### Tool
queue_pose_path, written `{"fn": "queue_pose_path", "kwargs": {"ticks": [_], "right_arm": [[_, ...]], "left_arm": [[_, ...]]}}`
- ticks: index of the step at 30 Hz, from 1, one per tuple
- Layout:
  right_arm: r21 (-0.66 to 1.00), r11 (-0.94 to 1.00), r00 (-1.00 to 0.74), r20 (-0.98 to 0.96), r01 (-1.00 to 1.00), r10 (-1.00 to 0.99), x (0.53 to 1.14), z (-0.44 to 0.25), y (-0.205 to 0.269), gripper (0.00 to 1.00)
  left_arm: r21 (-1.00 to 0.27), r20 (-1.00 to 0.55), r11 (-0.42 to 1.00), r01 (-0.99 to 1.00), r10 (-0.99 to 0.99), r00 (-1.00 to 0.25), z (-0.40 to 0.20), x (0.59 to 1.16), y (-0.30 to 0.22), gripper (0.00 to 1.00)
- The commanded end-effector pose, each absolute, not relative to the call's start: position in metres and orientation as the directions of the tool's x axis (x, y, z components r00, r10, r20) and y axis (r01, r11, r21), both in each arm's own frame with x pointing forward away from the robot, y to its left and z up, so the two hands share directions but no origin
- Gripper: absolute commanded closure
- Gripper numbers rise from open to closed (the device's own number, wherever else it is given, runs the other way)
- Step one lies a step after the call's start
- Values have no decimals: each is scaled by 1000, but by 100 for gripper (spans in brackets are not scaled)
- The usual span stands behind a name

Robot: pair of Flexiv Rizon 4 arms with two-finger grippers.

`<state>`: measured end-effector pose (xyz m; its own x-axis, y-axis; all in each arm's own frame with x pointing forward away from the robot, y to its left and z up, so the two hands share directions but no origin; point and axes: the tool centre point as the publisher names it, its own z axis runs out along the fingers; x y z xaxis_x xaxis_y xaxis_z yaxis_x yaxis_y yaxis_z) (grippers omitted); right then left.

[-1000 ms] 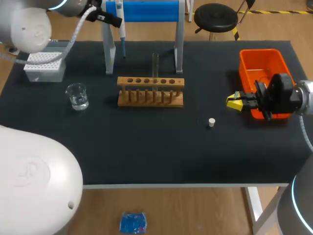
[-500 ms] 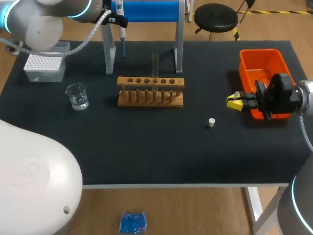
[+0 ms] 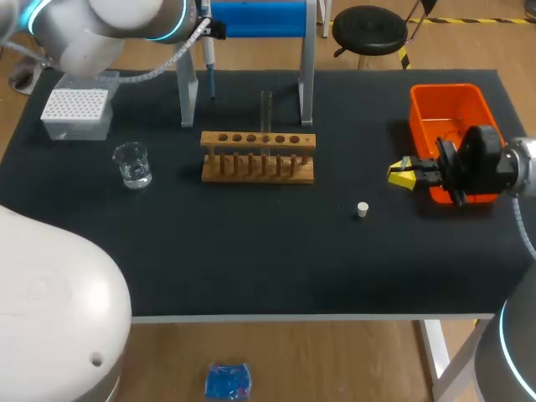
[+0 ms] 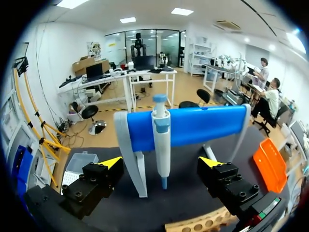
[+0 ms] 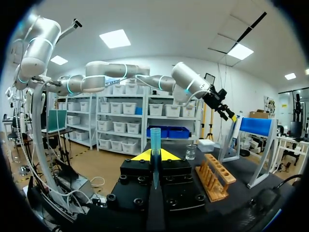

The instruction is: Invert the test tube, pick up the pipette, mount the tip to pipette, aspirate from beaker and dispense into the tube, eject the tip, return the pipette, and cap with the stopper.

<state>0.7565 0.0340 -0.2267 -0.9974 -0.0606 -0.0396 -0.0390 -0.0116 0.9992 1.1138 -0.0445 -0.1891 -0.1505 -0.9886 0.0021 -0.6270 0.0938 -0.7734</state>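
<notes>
**Left gripper spread around the hanging pipette**

The left gripper [image 4: 160, 163] is hovering with its fingers spread wide. The pipette [image 4: 161, 137] is sitting between them with open room on both sides. It is hanging from the blue stand [image 4: 203, 126] at the table's far left-centre, long axis vertical, nozzle pointing down. The stand's white leg [image 4: 137, 169] is crowding its left side. Nearer, the rack [image 3: 258, 159] is holding the test tube [image 3: 266, 107] upright. The right gripper [image 3: 400, 174] is resting at the right, fingers closed on a pipette tip, just beside the orange bin [image 3: 444, 109]. The stopper [image 3: 362, 209] is lying on open mat to its near left.
</notes>
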Motion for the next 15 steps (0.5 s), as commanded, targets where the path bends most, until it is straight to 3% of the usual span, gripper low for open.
{"fn": "queue_pose_path", "kwargs": {"ticks": [1, 15], "right_arm": [[999, -10, -997, -41, -40, -58, 756, -227, 35, 100], [999, -10, -997, -41, -40, -58, 756, -227, 35, 100]], "left_arm": [[-782, -5, 86, -617, -991, -131, -189, 1121, -50, 0], [-804, 4, 70, -591, -993, -122, -193, 1140, -66, 0]]}}
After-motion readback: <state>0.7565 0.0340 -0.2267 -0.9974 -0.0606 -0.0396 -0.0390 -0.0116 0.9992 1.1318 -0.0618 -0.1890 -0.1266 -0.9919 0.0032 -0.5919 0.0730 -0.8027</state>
